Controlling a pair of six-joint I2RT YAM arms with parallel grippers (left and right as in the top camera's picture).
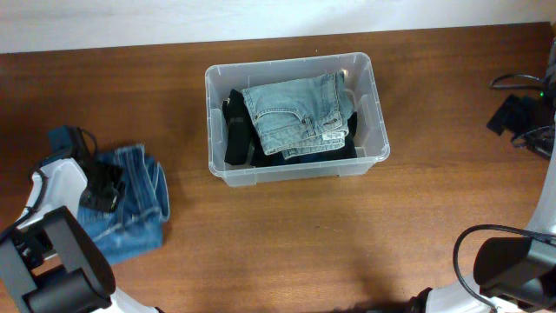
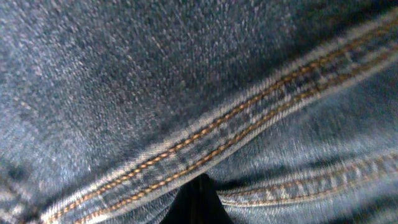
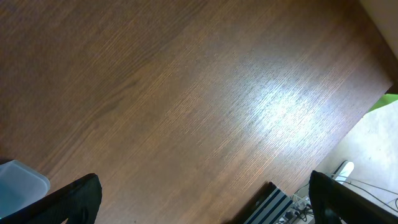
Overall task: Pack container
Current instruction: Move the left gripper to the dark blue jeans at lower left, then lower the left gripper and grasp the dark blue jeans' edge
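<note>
Item 1, container (image 1: pixel 300 170): clear plastic bin with rounded corners and a thick rim. It stands on the desk (image 1: pixel 347 248) toward the far edge, slightly right of centre. 1 pale corner of it shows at the lower left of the right wrist view (image 3: pixel 18 185).

Item 2, light jeans (image 1: pixel 295 113): folded, pale washed denim with the waistband label visible. They lie inside the container on top of item 3.

Item 3, black garment (image 1: pixel 236 132): it lies under the light jeans and shows along the container's left and near sides.

Item 4, blue jeans (image 1: pixel 139 213): a folded bundle of darker denim on the desk at the left, well apart from the container.

Item 5, left pincer (image 1: pixel 102 189): jaws fully closed and pressed down onto the blue jeans. The left wrist view is filled with denim and an orange-stitched seam (image 2: pixel 249 118), with 1 dark fingertip (image 2: pixel 198 205) at the bottom edge. Whether a fold of cloth is pinched cannot be told.

Item 6, right pincer (image 3: pixel 204 180): jaws wide apart with nothing between them. It hangs over bare desk near the right corner, with its 2 dark fingers (image 3: pixel 78 200) at the lower corners of the right wrist view.

Item 7, black cables (image 1: pixel 521 113): they lie at the desk's right edge.
</note>
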